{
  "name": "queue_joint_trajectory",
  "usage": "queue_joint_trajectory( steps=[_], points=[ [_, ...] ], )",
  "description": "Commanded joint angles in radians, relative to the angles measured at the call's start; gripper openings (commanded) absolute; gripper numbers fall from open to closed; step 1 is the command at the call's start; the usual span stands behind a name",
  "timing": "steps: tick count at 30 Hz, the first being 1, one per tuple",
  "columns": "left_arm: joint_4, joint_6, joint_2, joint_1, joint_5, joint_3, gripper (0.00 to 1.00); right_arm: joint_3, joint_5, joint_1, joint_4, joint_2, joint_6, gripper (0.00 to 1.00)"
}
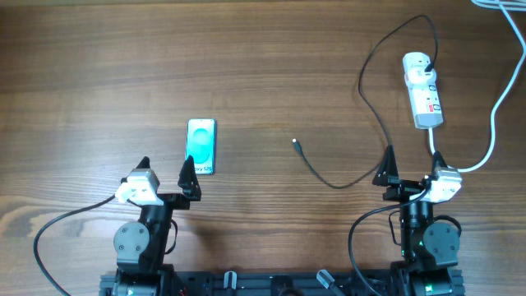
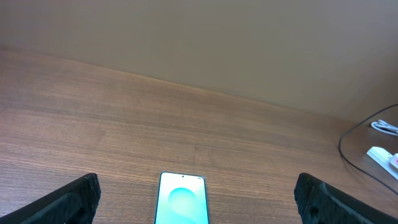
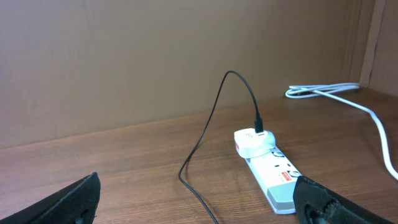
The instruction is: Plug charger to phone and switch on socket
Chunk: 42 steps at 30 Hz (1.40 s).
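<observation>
From above, the phone (image 1: 201, 146) lies lit on the desk (image 1: 263, 66), just ahead of the left claw (image 1: 167, 171). That claw is spread wide and holds nothing. The right claw (image 1: 411, 167) is also spread wide and empty. Beyond it lies the socket (image 1: 422, 92), at the desk's far right. The charger (image 1: 362, 80) rises from the socket's far end, loops left and runs down past the right claw. Its plug tip (image 1: 295, 142) rests on bare wood between the two claws, well apart from the phone. A white cord (image 1: 493, 123) trails from the socket's near end and off to the right.

The left wrist view shows the phone's (image 2: 181, 198) top end centred low between the two dark fingers (image 2: 68, 202).

In the right wrist view, a white adapter (image 3: 254, 142) sits on the socket (image 3: 277, 177), with the charger (image 3: 211, 118) arching up from it and down to the desk. I cannot make out the switch's setting.
</observation>
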<state>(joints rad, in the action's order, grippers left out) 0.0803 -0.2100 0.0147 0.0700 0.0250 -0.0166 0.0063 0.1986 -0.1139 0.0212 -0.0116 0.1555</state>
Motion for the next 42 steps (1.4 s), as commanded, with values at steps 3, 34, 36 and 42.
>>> queue_joint_trajectory(
  steps=[3,34,36,42],
  points=[
    [-0.006,0.02,-0.012,-0.006,0.008,0.011,1.0,-0.001,-0.014,0.002,0.001,0.007,-0.01,1.0],
    [-0.006,0.02,-0.012,-0.006,0.008,0.011,1.0,-0.001,-0.014,0.002,0.001,0.007,-0.01,1.0],
    [-0.006,0.02,-0.012,-0.006,0.008,0.011,1.0,-0.001,-0.014,0.002,0.001,0.007,-0.01,1.0],
    [-0.076,-0.034,-0.012,-0.007,-0.013,0.011,1.0,-0.001,-0.014,0.002,0.001,0.007,-0.009,1.0]
  ],
)
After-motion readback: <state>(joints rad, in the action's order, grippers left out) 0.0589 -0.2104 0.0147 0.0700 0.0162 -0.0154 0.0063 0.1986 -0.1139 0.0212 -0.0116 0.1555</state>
